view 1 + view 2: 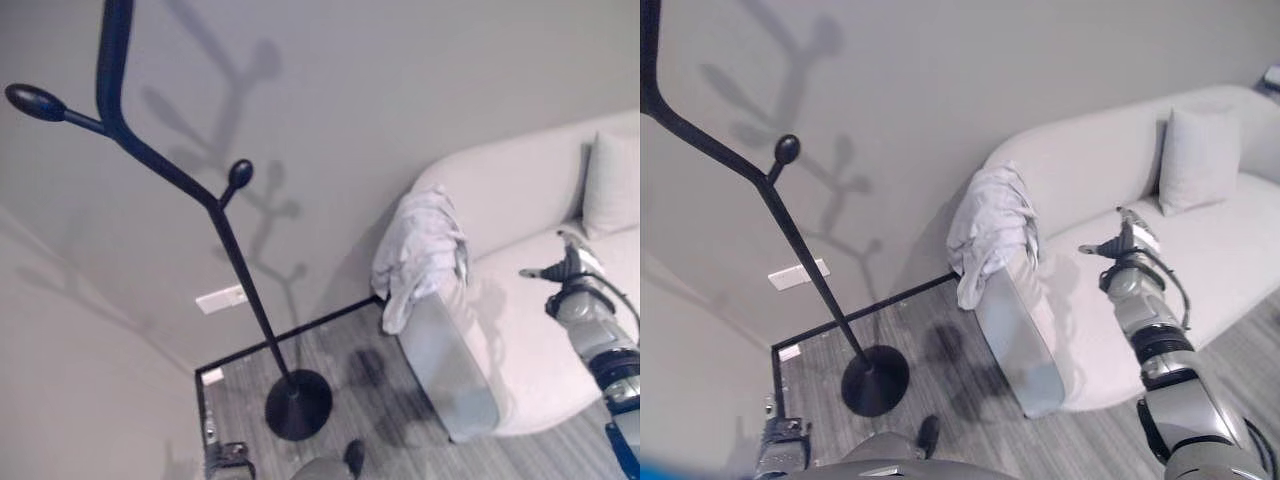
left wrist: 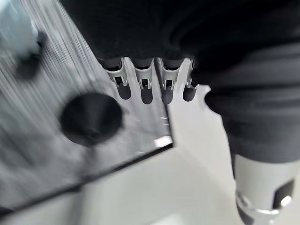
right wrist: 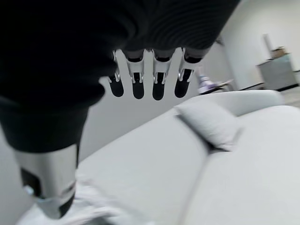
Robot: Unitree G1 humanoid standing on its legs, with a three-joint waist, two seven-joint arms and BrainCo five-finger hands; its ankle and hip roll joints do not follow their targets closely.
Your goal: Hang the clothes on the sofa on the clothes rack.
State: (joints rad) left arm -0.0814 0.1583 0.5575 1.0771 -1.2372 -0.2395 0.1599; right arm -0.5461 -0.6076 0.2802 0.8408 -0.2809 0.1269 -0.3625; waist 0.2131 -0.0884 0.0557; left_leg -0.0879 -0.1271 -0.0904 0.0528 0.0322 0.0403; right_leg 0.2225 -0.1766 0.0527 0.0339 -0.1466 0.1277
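Observation:
A pale grey garment (image 1: 418, 255) lies bunched over the sofa's near armrest (image 1: 445, 360), hanging down its outer side. The black clothes rack (image 1: 215, 205) leans across the left of the eye views, with knobbed branches (image 1: 239, 174) and a round base (image 1: 298, 404) on the floor. My right hand (image 1: 568, 265) hovers over the sofa seat (image 1: 1230, 260), to the right of the garment and apart from it, open and holding nothing. Its straight fingers (image 3: 137, 82) point toward the backrest, and the garment (image 3: 93, 206) lies below the thumb. My left hand's fingers (image 2: 145, 89) hang to the left of the rack's base (image 2: 91, 117).
A square cushion (image 1: 610, 185) leans on the sofa's backrest at the far right. A white wall plate (image 1: 222, 298) sits low on the wall behind the rack. A black strip (image 1: 290, 335) runs along the foot of the wall. Grey floor lies between rack and sofa.

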